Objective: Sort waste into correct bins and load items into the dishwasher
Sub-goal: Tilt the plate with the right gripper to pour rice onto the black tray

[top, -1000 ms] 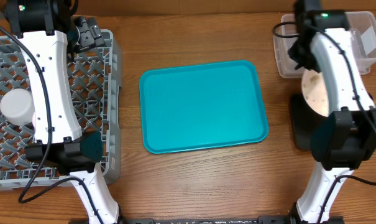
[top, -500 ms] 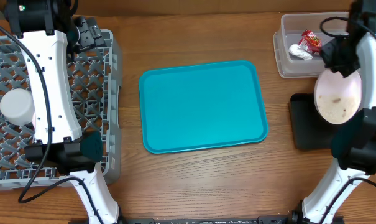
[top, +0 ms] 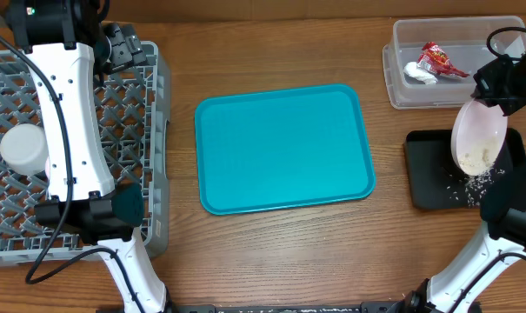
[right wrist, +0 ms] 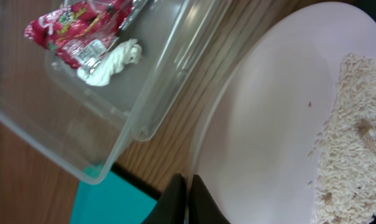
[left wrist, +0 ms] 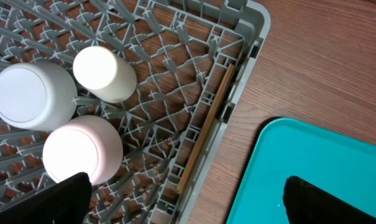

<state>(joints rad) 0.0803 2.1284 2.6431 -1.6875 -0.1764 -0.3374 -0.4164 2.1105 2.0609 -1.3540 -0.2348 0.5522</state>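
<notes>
Pinching the white plate (top: 480,135) by its rim with the right gripper (right wrist: 186,186), tipped over the black tray (top: 423,178), dumping rice (top: 476,160) onto it; holding the left gripper (left wrist: 188,202) spread wide above the dish rack (left wrist: 175,74); can't read the print on the red wrapper (top: 436,59) in the clear tub (top: 400,91).

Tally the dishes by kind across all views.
Plates (white round plate): 1
Bowls (pale grey-blue bowl, pink bowl): 2
Cups (small white cup): 1
Total: 4
</notes>
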